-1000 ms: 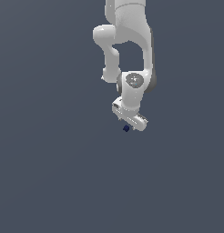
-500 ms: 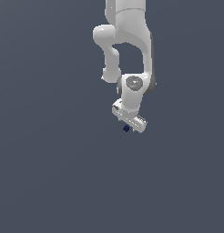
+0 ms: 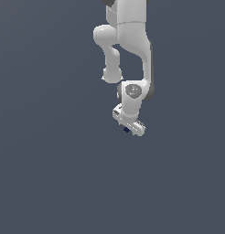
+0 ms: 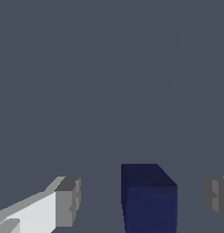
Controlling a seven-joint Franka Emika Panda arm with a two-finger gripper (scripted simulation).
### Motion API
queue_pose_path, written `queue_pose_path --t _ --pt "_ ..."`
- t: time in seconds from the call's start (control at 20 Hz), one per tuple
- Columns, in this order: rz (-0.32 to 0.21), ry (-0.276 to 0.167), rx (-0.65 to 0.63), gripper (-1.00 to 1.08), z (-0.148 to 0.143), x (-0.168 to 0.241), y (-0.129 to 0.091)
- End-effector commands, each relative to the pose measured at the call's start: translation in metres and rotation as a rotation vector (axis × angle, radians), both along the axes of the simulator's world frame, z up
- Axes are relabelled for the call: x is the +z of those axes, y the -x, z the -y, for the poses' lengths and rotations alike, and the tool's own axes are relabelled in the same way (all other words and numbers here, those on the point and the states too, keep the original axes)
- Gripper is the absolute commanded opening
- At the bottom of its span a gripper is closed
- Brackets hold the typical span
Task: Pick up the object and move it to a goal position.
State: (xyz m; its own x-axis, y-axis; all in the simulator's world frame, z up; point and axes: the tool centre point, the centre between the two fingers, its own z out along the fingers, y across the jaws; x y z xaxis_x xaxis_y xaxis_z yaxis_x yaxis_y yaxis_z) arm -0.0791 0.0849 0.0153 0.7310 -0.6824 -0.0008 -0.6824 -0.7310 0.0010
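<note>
The object is a small dark navy-blue cube [image 4: 148, 195]. In the wrist view it stands between my two grey fingertips [image 4: 68, 200], with a gap on each side, wider on one side than the other. My gripper [image 4: 142, 198] is open around it and does not touch it. In the exterior view the white gripper [image 3: 129, 127] hangs from the arm and points down, and the cube [image 3: 126, 130] shows only as a dark speck at its lower edge, partly hidden by the hand.
A plain dark grey surface [image 3: 50, 173] fills both views. The white arm [image 3: 128, 41] comes down from the top of the exterior view. Nothing else shows.
The arm's wrist and gripper have come down a little over the cube. The cube has stayed in place.
</note>
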Motion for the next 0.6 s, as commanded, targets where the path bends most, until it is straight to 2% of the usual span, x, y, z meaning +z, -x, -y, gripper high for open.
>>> queue_pose_path --t 0.0,0.05,0.55 --pt "0.001 0.000 0.000 1.00 -0.0002 -0.0022 -0.0006" --pt "0.001 0.000 0.000 -1.00 -0.0002 -0.0022 -0.0006" --pt "0.001 0.000 0.000 -1.00 -0.0002 -0.0021 -0.0006"
